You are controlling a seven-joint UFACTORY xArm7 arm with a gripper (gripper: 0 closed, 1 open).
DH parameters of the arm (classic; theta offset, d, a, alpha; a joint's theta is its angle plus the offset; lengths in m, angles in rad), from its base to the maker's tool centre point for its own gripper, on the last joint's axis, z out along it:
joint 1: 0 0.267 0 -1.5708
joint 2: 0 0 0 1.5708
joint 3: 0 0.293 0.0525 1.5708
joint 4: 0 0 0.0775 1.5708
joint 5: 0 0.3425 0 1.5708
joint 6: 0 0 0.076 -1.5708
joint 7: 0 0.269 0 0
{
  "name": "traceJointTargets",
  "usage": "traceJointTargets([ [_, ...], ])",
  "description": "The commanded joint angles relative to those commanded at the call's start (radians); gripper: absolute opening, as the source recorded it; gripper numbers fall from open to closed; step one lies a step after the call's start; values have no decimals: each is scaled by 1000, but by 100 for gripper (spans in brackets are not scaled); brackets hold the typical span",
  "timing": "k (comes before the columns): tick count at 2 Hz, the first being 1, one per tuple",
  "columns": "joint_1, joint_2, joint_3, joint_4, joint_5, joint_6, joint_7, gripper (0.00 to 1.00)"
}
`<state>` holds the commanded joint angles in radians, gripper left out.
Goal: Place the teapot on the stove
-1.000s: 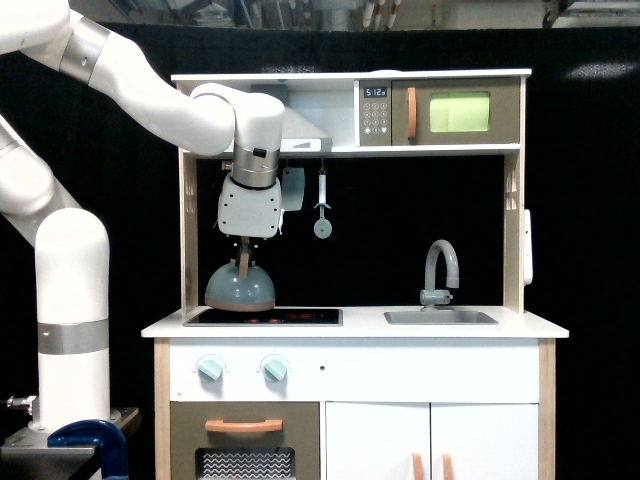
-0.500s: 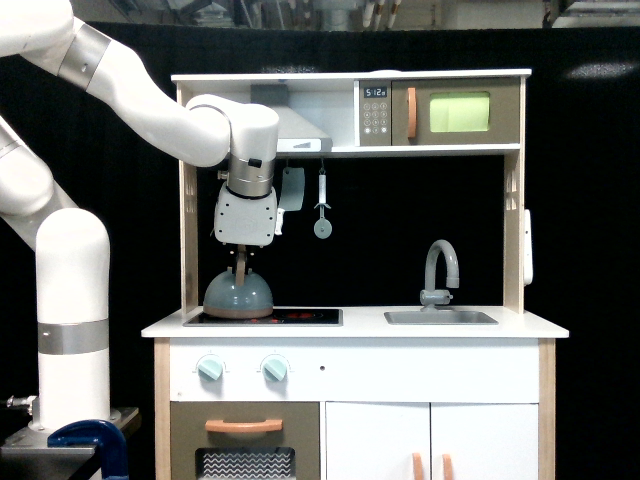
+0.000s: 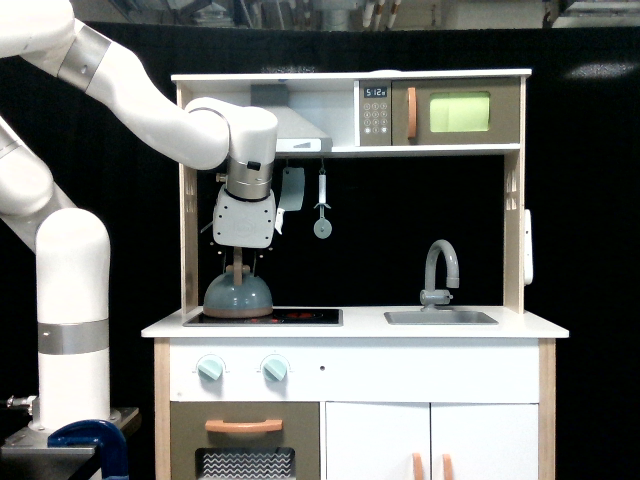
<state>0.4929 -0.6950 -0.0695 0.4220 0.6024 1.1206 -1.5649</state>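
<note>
Grey-blue teapot (image 3: pixel 238 295) sits upright on the black stove (image 3: pixel 290 316), at the panel's end toward the exterior view's left, its tan base rim resting on the glossy surface. Its arched wooden handle rises straight up. The hand (image 3: pixel 238 262) hangs directly above the teapot, pointing down, with thin dark fingers (image 3: pixel 217 259) splayed to either side of the handle. The fingers appear parted and clear of the wood, though the dark backdrop makes the gap hard to judge; the hand reads as spread wide, holding nothing. The white arm (image 3: pixel 150 95) reaches in from the exterior view's left, under the hood (image 3: pixel 295 130). The stove lies flush in the white bench (image 3: pixel 520 324). Toward the exterior view's right, well apart from the teapot, stand the grey faucet (image 3: pixel 440 270) and sink (image 3: pixel 440 317). A utensil (image 3: pixel 322 205) hangs behind, between teapot and faucet.
</note>
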Motion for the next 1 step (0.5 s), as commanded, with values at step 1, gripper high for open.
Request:
traceJointTargets([
  [1, -50, -36, -149, 184, -155, 252, 12, 100],
])
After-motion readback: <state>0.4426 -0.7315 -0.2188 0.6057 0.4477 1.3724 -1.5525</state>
